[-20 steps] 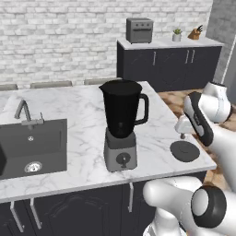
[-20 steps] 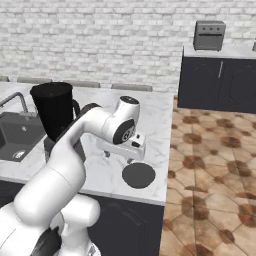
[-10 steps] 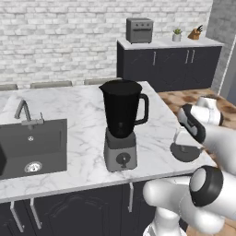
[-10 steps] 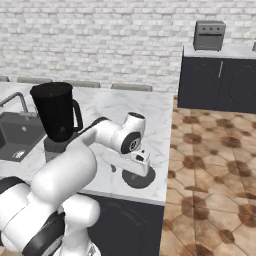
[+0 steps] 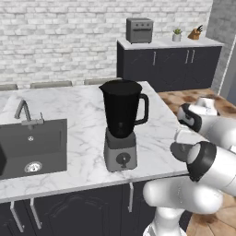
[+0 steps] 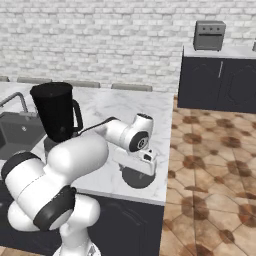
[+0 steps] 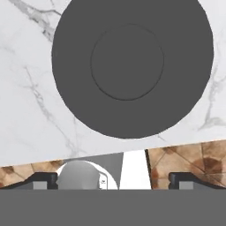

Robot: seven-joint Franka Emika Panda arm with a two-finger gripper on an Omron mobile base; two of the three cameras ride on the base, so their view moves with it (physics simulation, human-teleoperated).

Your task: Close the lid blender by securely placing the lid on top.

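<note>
The lid (image 7: 132,62) lies flat on the marble counter (image 5: 83,115) near its front right corner, well apart from the blender (image 5: 121,124), whose jar mouth is uncovered; the gripper (image 7: 114,178) hangs just above the lid, fingers spread wide, holding nothing; the lid looks rigid, thin and light, probably smooth, so slippery; the flat disc gives little to pinch, so the likely hold is across the rim or the raised centre; grasp not yet made.

No legible text, labels, brands, numbers or signs on any surface or appliance in the three views.
</note>
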